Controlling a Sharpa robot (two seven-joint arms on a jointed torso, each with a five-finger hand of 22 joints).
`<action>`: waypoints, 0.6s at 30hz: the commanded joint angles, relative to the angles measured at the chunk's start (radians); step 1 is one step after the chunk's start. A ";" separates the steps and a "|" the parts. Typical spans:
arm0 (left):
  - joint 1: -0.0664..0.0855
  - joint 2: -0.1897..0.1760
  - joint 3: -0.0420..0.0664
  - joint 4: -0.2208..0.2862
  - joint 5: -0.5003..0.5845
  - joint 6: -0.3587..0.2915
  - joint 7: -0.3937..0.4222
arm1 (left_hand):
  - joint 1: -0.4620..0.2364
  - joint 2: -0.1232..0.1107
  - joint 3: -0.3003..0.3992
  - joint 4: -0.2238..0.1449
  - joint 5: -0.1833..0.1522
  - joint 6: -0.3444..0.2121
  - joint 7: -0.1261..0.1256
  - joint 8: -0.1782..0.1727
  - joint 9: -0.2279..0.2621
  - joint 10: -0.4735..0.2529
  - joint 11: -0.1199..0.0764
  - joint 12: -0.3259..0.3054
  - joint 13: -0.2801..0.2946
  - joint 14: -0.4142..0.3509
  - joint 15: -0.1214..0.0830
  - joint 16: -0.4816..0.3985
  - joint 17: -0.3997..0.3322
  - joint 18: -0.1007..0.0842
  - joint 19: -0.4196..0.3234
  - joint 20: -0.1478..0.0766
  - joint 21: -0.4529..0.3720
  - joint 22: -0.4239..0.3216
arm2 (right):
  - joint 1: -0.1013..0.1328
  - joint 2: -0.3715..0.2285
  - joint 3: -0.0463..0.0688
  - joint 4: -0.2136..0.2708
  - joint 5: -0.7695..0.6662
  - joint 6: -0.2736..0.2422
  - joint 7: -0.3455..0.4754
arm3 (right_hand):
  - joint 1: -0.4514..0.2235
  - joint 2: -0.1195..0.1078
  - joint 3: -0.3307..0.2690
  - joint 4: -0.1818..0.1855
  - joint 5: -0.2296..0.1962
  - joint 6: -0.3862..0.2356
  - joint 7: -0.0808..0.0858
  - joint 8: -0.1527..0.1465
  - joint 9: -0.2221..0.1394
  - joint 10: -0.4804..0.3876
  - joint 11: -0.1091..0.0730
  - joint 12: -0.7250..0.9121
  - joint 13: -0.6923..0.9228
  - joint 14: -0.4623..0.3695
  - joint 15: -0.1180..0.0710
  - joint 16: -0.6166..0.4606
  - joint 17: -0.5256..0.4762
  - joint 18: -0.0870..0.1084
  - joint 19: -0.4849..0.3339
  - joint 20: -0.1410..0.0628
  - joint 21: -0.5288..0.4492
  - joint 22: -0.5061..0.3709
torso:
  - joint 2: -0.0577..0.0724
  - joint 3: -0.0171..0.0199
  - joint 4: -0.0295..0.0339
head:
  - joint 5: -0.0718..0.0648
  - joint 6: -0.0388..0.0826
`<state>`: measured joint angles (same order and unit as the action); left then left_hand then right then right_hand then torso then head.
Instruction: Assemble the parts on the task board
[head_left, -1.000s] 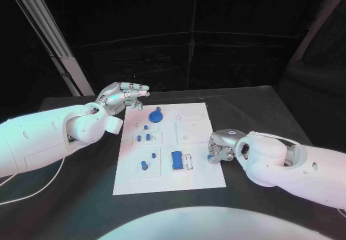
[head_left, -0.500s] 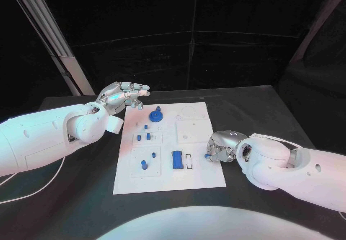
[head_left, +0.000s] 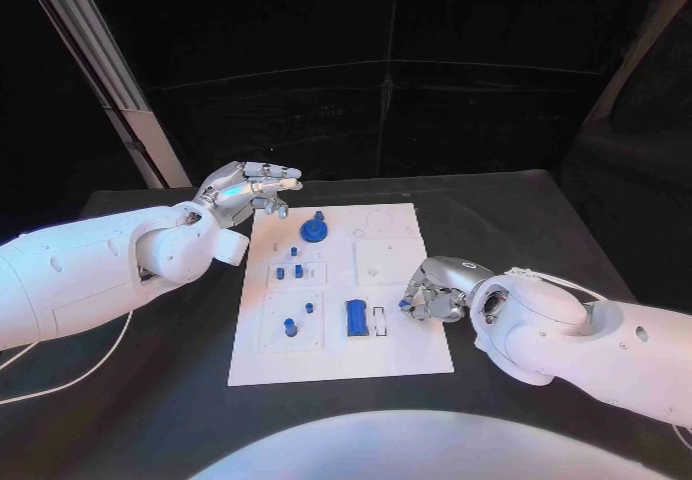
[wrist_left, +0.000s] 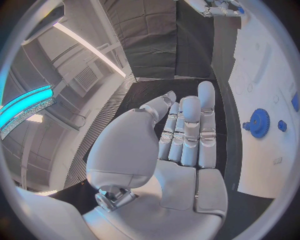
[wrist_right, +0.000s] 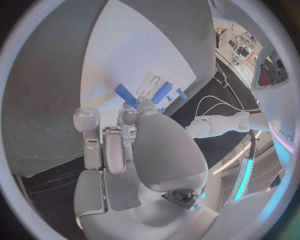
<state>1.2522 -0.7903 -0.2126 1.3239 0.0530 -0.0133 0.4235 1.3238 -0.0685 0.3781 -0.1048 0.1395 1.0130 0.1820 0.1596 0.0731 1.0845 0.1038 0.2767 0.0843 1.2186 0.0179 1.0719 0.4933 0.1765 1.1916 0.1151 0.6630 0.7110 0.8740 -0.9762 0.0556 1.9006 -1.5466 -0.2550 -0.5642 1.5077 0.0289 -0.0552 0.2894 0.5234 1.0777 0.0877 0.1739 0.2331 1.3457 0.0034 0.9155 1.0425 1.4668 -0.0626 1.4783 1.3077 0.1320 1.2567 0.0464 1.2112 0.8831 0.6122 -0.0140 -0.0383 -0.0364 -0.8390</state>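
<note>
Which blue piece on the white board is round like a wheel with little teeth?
The blue gear at the far end of the task board, near the left hand. It is round and toothed; the other blue parts are small pegs or a long block.

1. The task board (head_left: 389, 262) looks like smooth, matt white plastic.
2. The parts, such as the blue gear (head_left: 313, 234), look like plain blue plastic.
3. Both arms wear glossy white shells; the left hand (head_left: 250, 188) and right hand (head_left: 430, 292) gleam like silvery metal.
4. The table (head_left: 498, 215) is matt black.
</note>
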 joint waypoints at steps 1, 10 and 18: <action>0.001 0.000 0.001 0.002 0.004 0.012 0.002 | 0.002 0.004 -0.001 -0.004 -0.002 -0.006 -0.002 0.006 -0.001 -0.009 0.001 0.003 0.001 -0.009 0.000 -0.004 -0.001 0.006 -0.007 0.002 -0.006 -0.001 | 0.001 0.008 0.000 0.000 0.106 -0.085 -0.007 | -0.006 -0.007 0.009 0.000 0.007 0.014 -0.005 -0.005 0.001 0.013 -0.004 0.006 0.003 0.076 -0.004 0.004 0.119 -0.007 0.007 -0.002 0.007 0.002 | 0.000 0.0003 -0.0010 | 0.005 -0.004; 0.001 0.001 0.001 0.004 0.004 0.012 0.001 | 0.002 0.004 -0.001 -0.004 -0.002 -0.006 -0.002 0.006 -0.001 -0.009 0.001 0.003 0.001 -0.009 0.000 -0.004 -0.001 0.006 -0.007 0.002 -0.006 -0.001 | 0.002 0.043 0.000 -0.027 0.214 -0.059 -0.022 | -0.049 -0.020 0.037 0.000 0.004 0.044 -0.013 -0.007 0.000 0.032 -0.011 0.030 0.024 0.078 -0.009 0.012 0.131 -0.008 0.010 -0.005 0.014 0.012 | -0.001 -0.0014 0.0015 | 0.006 -0.008; 0.001 0.002 0.001 0.004 0.004 0.012 -0.001 | 0.002 0.004 -0.001 -0.004 -0.002 -0.006 -0.002 0.006 -0.001 -0.009 0.001 0.003 0.001 -0.009 0.000 -0.004 -0.001 0.006 -0.007 0.002 -0.006 -0.001 | 0.002 0.075 0.000 -0.049 0.257 -0.044 -0.034 | -0.133 -0.023 0.036 0.000 -0.014 0.093 -0.031 0.007 0.014 0.060 -0.023 0.071 0.059 0.082 -0.018 0.026 0.153 -0.011 0.017 -0.013 0.024 0.029 | 0.000 0.0000 -0.0018 | 0.009 -0.009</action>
<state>1.2521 -0.7897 -0.2126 1.3256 0.0530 -0.0128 0.4219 1.3238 -0.0685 0.3781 -0.1048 0.1395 1.0130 0.1820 0.1596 0.0730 1.0845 0.1038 0.2769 0.0843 1.2186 0.0179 1.0719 0.4930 0.1765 1.1916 0.1151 0.6630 0.7105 0.8742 -0.9042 0.0555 1.8538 -1.3375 -0.3048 -0.5864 1.3832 0.0060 -0.0129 0.2886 0.5128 1.1507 0.0721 0.1770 0.2461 1.3993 -0.0214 0.9828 1.0995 1.4648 -0.0720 1.5007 1.3076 0.1320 1.2675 0.0356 1.2313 0.9111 0.6116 -0.0148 -0.0384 -0.0272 -0.8481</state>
